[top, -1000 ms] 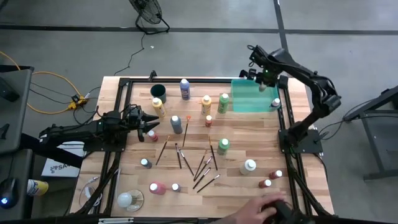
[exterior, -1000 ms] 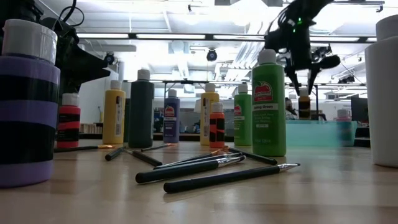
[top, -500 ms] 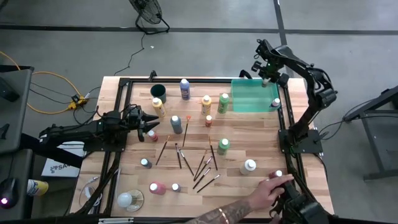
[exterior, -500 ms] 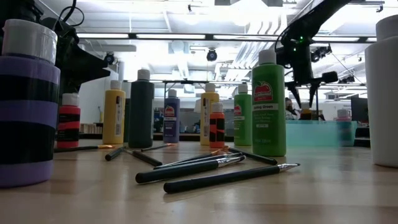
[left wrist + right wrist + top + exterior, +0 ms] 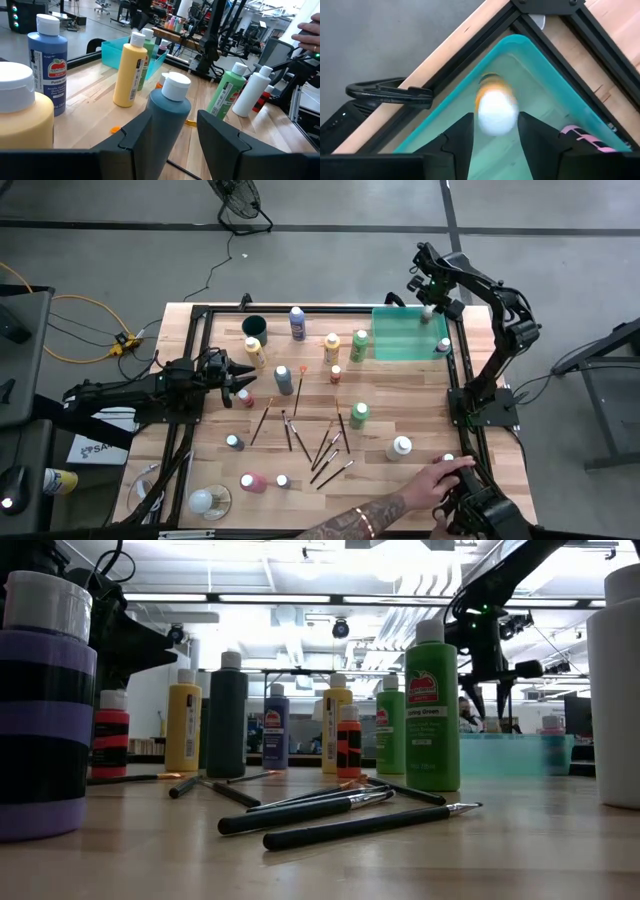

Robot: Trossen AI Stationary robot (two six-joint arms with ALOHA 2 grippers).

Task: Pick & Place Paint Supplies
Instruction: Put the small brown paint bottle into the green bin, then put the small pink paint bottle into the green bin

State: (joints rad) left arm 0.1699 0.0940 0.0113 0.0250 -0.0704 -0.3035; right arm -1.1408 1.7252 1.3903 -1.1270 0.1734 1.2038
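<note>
Right pincer (image 5: 432, 302) upper right, over tray (image 5: 400, 340), fingers apart; orange bottle (image 5: 495, 107) blurred between, seemingly dropping. Left pincer (image 5: 172, 137) spread, teal bottle (image 5: 167, 120) beyond. Bottles light, rigid, slick; grip mid-body.

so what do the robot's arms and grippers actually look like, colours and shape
Both arms are black, jointed segments with cabling along them. The left gripper ends in two matte black, flat angular fingers. The right gripper has the same dark angular fingers, and a small green light glows near its wrist. No markings can be made out on them.
</note>
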